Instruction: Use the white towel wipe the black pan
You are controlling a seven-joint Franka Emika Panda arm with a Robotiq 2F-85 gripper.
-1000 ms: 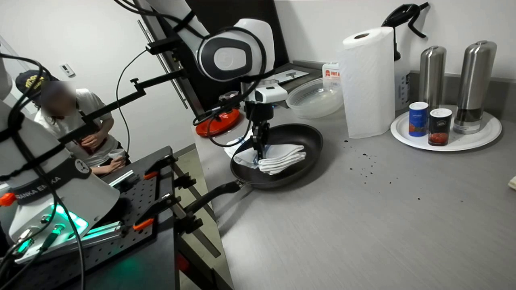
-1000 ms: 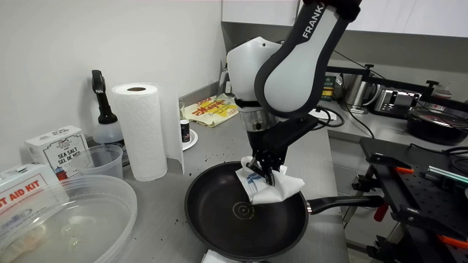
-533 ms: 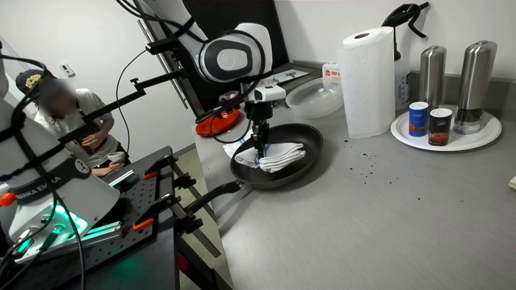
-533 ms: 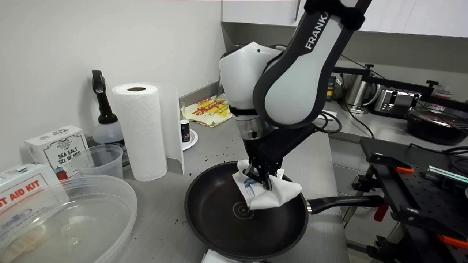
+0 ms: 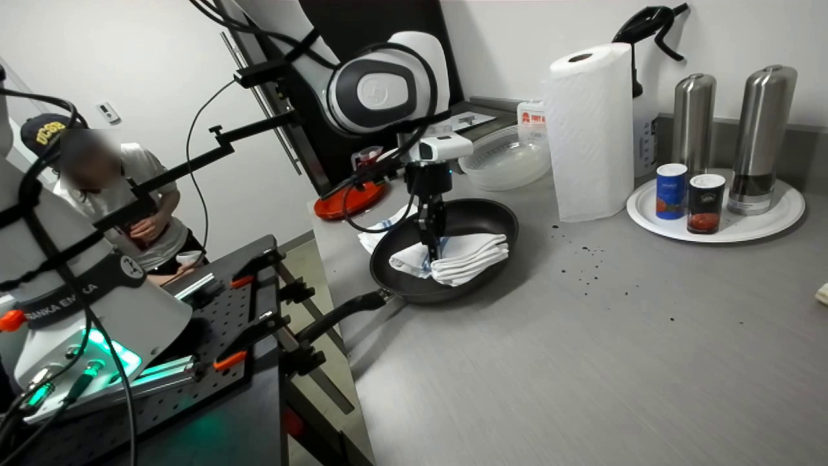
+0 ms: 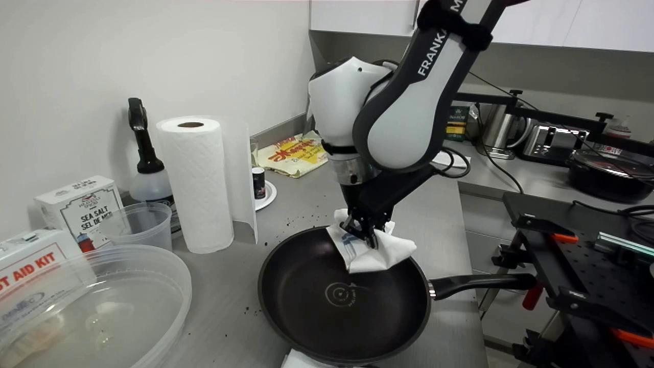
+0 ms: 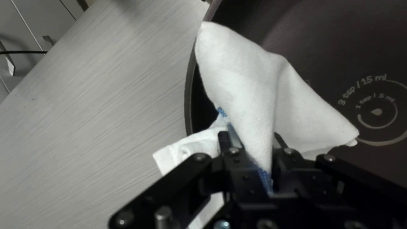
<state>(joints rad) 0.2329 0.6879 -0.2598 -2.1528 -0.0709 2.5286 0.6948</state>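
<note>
The black pan (image 5: 479, 219) stands on the grey counter, its bare inside showing in the other views (image 6: 317, 312) (image 7: 321, 35). My gripper (image 5: 434, 251) points down over the pan and is shut on the folded white towel (image 5: 472, 255) with blue stripes. In an exterior view, the gripper (image 6: 372, 241) and towel (image 6: 369, 259) are over the pan's upper right part, near the handle (image 6: 480, 284). In the wrist view, towel folds (image 7: 238, 73) come up between the fingers of the gripper (image 7: 252, 138) and spread over the pan's wall. I cannot tell how firmly the towel touches the pan.
Another white cloth (image 5: 372, 241) lies beside the pan. A paper towel roll (image 5: 590, 136), a clear plastic bowl (image 5: 508, 162), a red lid (image 5: 349, 200) and a white plate (image 5: 776, 223) with shakers and mills stand around. Dark crumbs (image 5: 585, 248) lie on the counter.
My gripper and the held towel have moved to the right in an exterior view. In the opposite view they dipped slightly toward the pan's middle, then moved back toward the far rim.
</note>
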